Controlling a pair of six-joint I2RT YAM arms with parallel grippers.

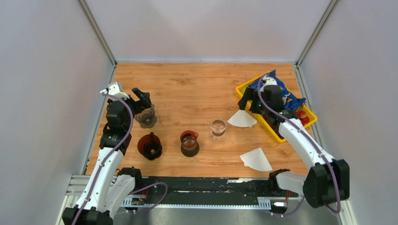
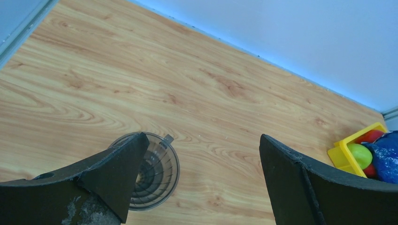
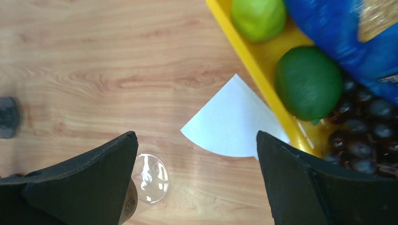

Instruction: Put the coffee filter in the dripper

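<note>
My right gripper sits over a coffee filter, and my left one is by a dripper.

My right gripper (image 3: pixel 197 136) is open wide and holds nothing. The white coffee filter (image 3: pixel 232 123) lies flat on the surface (image 1: pixel 187 89) under it, between the two fingers and closer to the right one. One edge of the filter touches the yellow tray (image 3: pixel 244 51). A small glass (image 3: pixel 151 178) stands by the other finger. A second filter (image 1: pixel 256 159) lies nearer to me, well apart from both grippers. My left gripper (image 2: pixel 204 137) is open wide too and holds nothing. The clear dripper (image 2: pixel 159 171) stands under its left finger, which hides part of it. A brown dripper (image 1: pixel 150 146) stands just in front of the clear one, closer to me.
</note>
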